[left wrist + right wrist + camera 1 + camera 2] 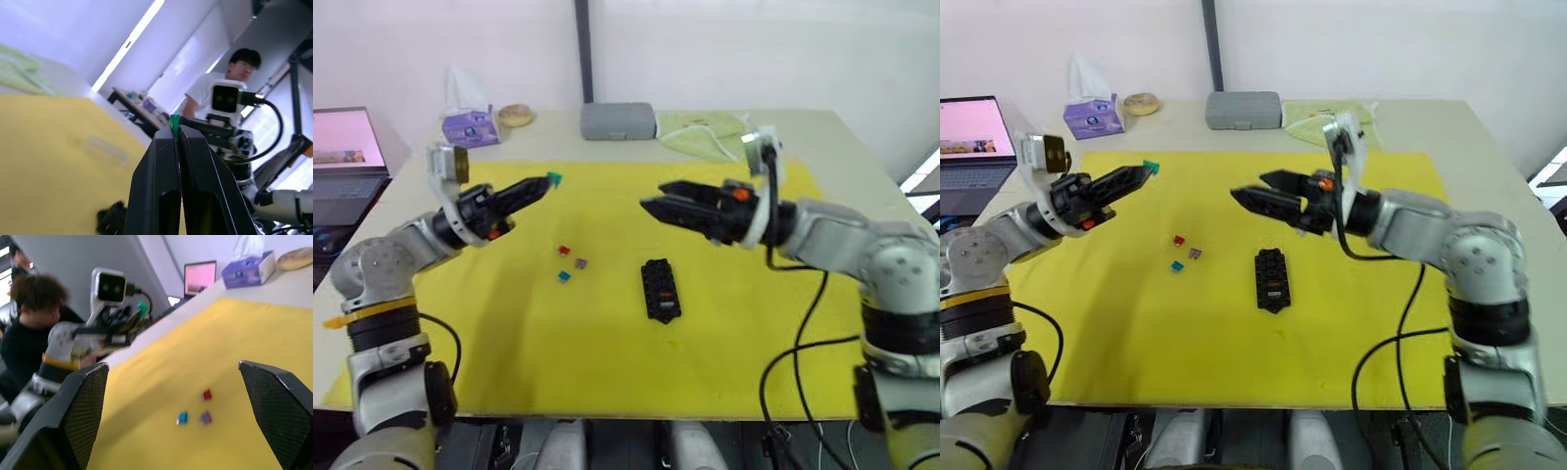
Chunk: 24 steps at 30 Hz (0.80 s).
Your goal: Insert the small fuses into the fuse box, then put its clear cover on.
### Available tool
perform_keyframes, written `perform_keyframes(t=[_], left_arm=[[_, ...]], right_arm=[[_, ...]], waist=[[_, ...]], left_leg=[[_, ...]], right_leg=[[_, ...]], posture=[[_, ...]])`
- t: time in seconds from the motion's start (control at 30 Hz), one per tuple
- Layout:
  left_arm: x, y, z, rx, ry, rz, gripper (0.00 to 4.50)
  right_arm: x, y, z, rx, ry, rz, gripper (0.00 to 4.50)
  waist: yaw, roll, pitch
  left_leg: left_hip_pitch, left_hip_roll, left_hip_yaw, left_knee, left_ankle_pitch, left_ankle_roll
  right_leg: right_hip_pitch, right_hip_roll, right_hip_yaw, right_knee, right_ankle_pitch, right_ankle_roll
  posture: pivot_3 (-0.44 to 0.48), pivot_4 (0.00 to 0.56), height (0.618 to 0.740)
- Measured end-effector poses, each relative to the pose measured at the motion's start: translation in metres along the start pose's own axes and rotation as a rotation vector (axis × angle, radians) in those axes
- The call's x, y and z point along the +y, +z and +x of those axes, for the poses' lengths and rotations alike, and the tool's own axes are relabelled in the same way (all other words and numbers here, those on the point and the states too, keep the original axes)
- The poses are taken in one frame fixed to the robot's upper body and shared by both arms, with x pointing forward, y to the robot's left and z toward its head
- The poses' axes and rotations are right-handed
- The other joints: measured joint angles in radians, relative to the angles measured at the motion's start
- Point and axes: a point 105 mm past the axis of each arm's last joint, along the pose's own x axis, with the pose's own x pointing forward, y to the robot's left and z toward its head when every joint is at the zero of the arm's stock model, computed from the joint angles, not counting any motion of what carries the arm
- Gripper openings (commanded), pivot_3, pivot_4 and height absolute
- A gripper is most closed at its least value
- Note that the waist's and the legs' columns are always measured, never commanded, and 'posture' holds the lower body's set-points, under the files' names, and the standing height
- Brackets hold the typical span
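Note:
The black fuse box [660,290] lies on the yellow mat [558,362], near its middle. To its left lie three small fuses, one red [564,251], one purplish grey [580,263] and one teal [564,276]. My left gripper [548,182] hangs above the mat's left part, shut on a green fuse [554,179] whose tip sticks out between the fingers [174,122]. Above and behind the fuse box, my right gripper [652,196] is open and holds nothing. In the left wrist view the clear cover [104,147] is a faint oblong lying on the mat.
At the back of the table stand a grey case [618,120], a green cloth [703,132], a purple tissue box [470,127] and a bread roll [517,115]. A laptop [347,157] sits at the far left. A person [230,81] sits beyond my left arm.

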Motion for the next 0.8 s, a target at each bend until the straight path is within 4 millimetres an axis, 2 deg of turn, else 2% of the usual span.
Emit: perform_keyframes(t=[0.1, 0.2, 0.8], left_arm=[[-0.01, -0.001, 0.023, 0.011, -0.071, 0.02, 0.0], [-0.014, -0.001, 0.028, 0.016, -0.087, 0.029, 0.0], [-0.016, -0.008, 0.038, 0.045, -0.115, 0.037, 0.0]], right_arm=[[0.012, 0.008, 0.02, -0.029, 0.065, 0.025, 3.17], [0.02, 0.012, 0.027, -0.044, 0.1, 0.04, 3.17], [0.019, 0.01, 0.039, -0.076, 0.08, 0.105, 3.17]], waist=[[-0.002, 0.0, 0.0], [-0.003, 0.0, 0.0], [-0.002, 0.0, 0.0]], left_leg=[[0.0, 0.0, 0.0, 0.0, 0.001, -0.001], [0.0, 0.0, 0.001, 0.0, 0.001, -0.001], [0.0, 0.0, 0.004, 0.0, 0.001, -0.001]], right_leg=[[-0.002, 0.001, 0.0, 0.002, 0.0, 0.0], [-0.002, 0.001, 0.001, 0.003, 0.0, 0.0], [-0.002, 0.002, 0.001, 0.003, 0.0, 0.0]], posture=[[0.0, 0.15, 0.74], [0.0, 0.15, 0.74], [0.0, 0.15, 0.74]])
